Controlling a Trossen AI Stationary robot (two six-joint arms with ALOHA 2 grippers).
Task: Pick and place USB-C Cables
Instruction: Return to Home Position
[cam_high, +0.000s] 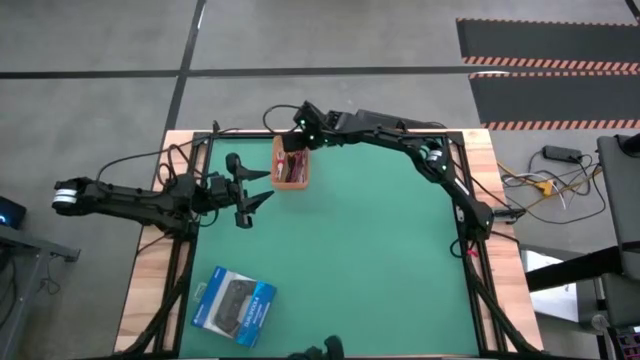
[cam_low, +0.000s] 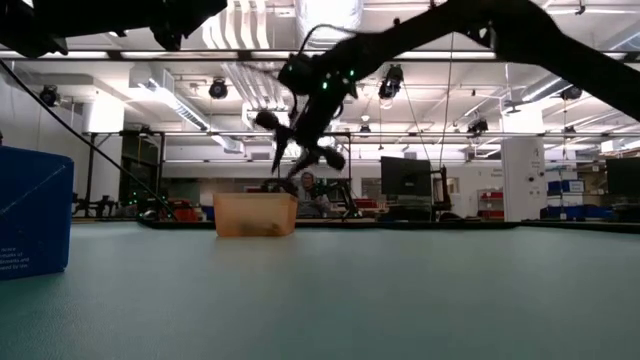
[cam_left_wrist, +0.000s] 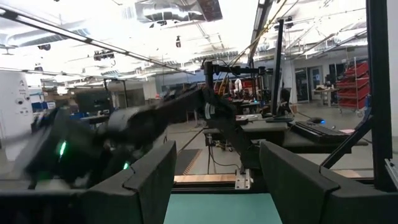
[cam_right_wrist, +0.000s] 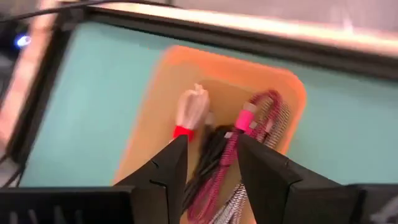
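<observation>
Under the right gripper (cam_right_wrist: 211, 140) (jaws parted) lie cables (cam_right_wrist: 267, 113).

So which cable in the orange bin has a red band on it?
The white cable, under the open right gripper; the black cable, magenta-pink cable and silver-grey cable beside it in the orange bin show none.

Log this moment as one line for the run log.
right end effector: open, empty, above orange bin | USB-C cables: inside orange bin | left end effector: open, waiting at left side

Black left pincer (cam_left_wrist: 217, 169), arm lights (cam_left_wrist: 62, 148) seemingly green
</observation>
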